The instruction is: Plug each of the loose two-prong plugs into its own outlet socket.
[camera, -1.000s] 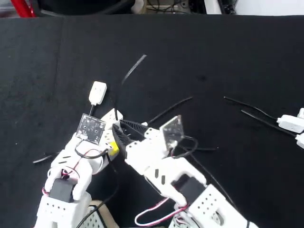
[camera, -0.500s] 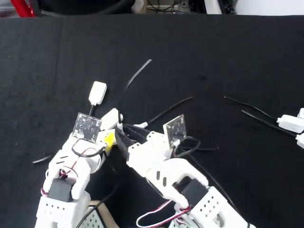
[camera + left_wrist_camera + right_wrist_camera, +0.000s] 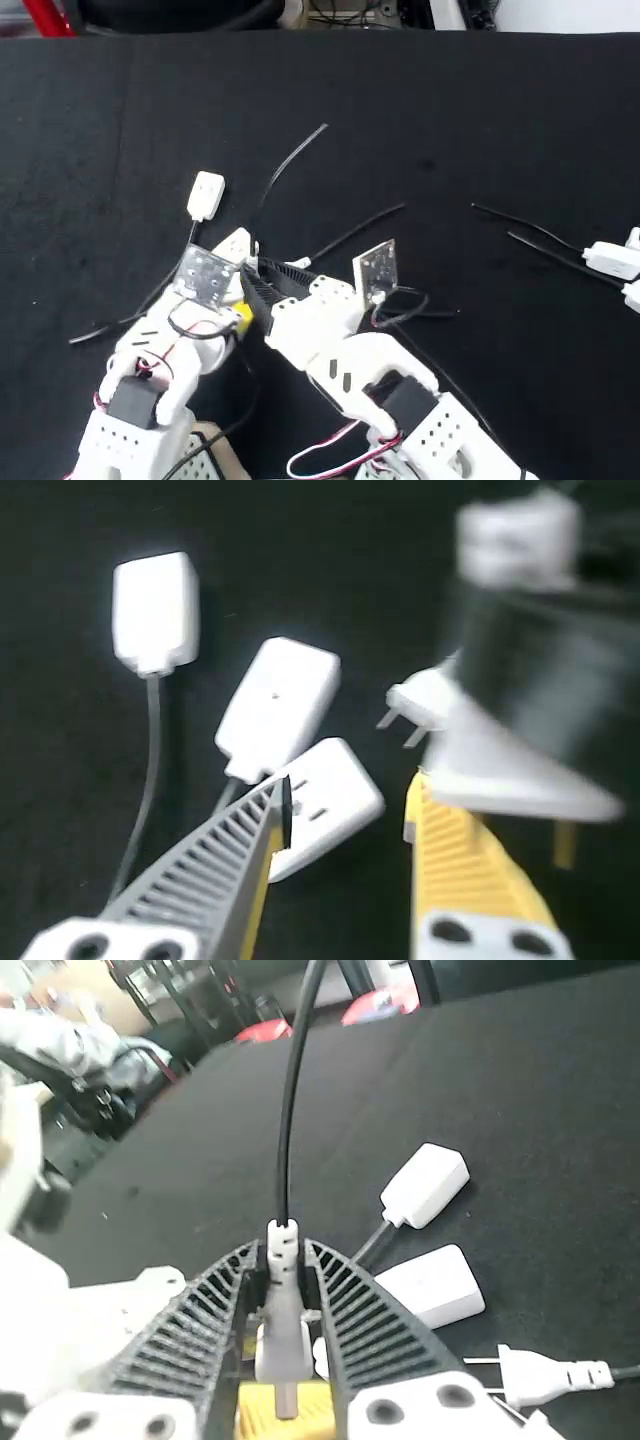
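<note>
Here, both arms crowd together near the front of the black table [image 3: 450,100]. The right gripper [image 3: 280,1250] has its two ribbed dark jaws clamped on the white body of a plug [image 3: 279,1325]. The plug's black cable [image 3: 290,1110] rises straight out from between the jaws, away from the wrist.

The left gripper [image 3: 350,795] has its jaws apart, a grey finger on one side and a yellow finger on the other. A white socket with slots [image 3: 330,798] lies on the table between them. The grey fingertip sits right at that socket's edge, though whether it touches cannot be told.

Just beyond it lies a second white socket [image 3: 278,705] [image 3: 235,243], tilted, which in the high view peeks out beside the left arm's wrist. Farther out sits a third socket [image 3: 206,194], apart from the other two, with its own thin cable trailing back toward the arms.

A loose plug [image 3: 545,1372] lies flat on the table beside the right gripper, its two prongs pointing toward the gripper's jaws.

More white pieces [image 3: 612,259] with black cables rest at the table's right edge, well apart from both arms.
</note>
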`<state>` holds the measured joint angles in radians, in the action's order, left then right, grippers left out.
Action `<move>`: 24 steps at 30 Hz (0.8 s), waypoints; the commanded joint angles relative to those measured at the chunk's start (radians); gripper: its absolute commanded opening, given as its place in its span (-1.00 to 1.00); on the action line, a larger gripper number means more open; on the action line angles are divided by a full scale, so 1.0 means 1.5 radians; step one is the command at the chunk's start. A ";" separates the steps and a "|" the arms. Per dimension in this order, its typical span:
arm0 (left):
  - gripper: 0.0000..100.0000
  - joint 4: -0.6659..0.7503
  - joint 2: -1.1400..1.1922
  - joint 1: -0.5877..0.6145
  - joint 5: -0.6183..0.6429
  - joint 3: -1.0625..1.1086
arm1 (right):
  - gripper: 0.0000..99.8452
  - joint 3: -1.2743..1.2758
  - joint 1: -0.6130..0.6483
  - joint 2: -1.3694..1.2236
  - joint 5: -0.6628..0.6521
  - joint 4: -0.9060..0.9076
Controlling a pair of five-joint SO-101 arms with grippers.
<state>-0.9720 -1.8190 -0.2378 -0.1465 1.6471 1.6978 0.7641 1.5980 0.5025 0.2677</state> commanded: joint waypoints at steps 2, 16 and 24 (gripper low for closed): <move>-0.60 0.017 -0.004 -0.001 0.009 -0.057 | -0.98 -0.002 0.000 -0.004 0.012 0.009; -0.60 0.064 -0.004 0.077 0.063 -0.065 | -0.98 -0.005 0.039 -0.003 0.006 0.078; -0.60 0.072 -0.003 0.077 0.061 -0.063 | -0.98 -0.005 0.096 -0.003 0.000 0.092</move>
<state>-0.9137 -1.8159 -0.1243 -0.0637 1.6195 1.6962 0.8408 1.6118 0.5102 0.3920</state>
